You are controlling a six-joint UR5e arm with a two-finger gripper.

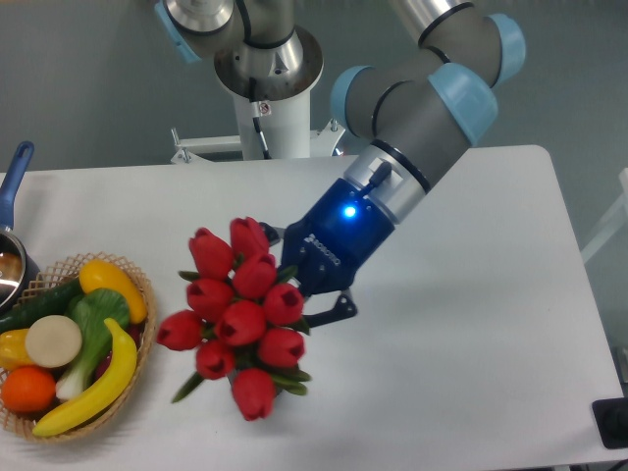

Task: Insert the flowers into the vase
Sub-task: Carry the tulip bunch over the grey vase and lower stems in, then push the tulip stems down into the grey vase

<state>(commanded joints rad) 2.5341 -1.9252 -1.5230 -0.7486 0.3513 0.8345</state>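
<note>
The flowers (240,319), a bunch of red tulip buds with green leaves, hang over the white table (471,324) left of centre, with the buds facing the camera. My gripper (299,289), with a blue body and a lit blue light, reaches in from the right behind the bunch and is shut on the stems. The fingertips are mostly hidden by the buds; one black finger link (337,310) shows at the right of the bunch. Only bits of the grey vase show in this view, behind the lowest buds; the rest is hidden.
A wicker basket (132,280) of colourful fruit and vegetables stands at the left front. A metal pot with a blue handle (12,182) is at the left edge. The arm's white base (270,108) stands at the back. A dark object (613,422) sits at the right front corner.
</note>
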